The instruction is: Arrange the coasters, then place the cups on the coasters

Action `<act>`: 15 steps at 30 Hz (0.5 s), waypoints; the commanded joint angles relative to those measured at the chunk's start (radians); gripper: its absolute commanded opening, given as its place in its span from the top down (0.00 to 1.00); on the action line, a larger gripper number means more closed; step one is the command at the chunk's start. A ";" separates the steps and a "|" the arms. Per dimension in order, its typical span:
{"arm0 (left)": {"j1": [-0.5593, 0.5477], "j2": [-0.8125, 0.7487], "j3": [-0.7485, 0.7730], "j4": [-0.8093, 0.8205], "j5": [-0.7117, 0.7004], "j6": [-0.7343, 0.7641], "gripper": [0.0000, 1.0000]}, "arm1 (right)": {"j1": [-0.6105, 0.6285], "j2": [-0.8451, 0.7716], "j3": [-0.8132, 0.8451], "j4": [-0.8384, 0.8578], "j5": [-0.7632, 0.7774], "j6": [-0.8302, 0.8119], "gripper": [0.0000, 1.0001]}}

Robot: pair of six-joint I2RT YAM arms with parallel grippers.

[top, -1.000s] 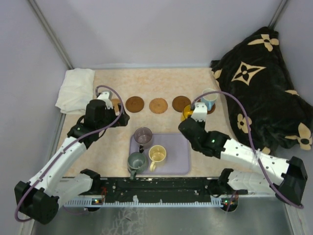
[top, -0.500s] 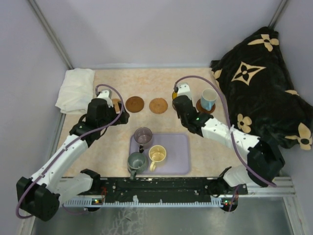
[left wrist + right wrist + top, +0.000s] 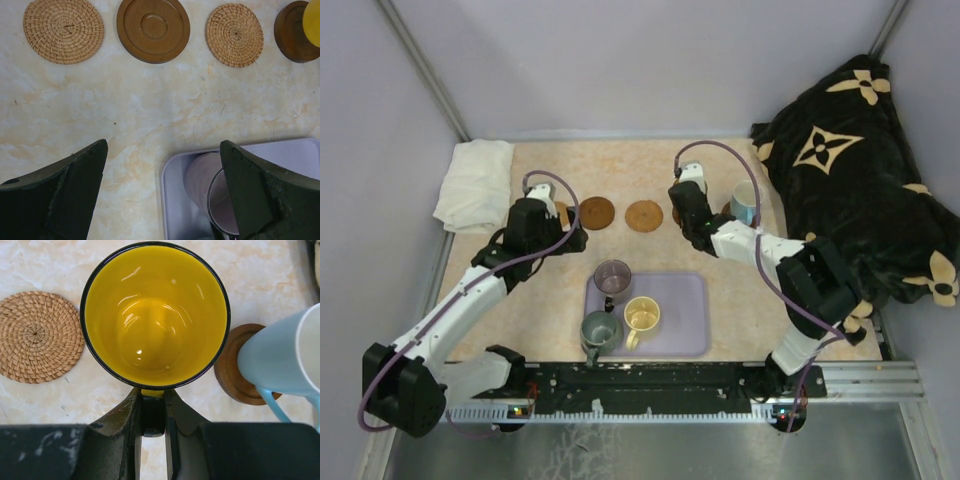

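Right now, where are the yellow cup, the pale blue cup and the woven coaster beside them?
yellow cup [image 3: 152, 335], right wrist view, on its inner bottom.
pale blue cup [image 3: 277, 360], right wrist view, on its outer wall.
woven coaster [image 3: 37, 337], right wrist view, near the centre of its weave.

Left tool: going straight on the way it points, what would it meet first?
Likely the bare tabletop beside the lavender tray; the open left tool frames that spot. The purple-grey cup sits just right of it. Depth unclear.
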 commanded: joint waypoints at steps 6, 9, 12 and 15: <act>-0.004 0.037 0.048 0.013 -0.002 0.025 0.01 | -0.015 0.069 0.071 0.201 0.026 0.061 1.00; -0.004 0.037 0.049 0.009 -0.004 0.027 0.01 | -0.022 0.078 0.064 0.212 0.026 0.067 1.00; -0.003 0.035 0.050 -0.002 -0.011 0.028 0.01 | -0.029 0.081 0.057 0.217 0.031 0.073 1.00; -0.003 0.030 0.046 -0.005 -0.016 0.026 0.01 | -0.034 0.078 0.048 0.224 0.033 0.086 1.00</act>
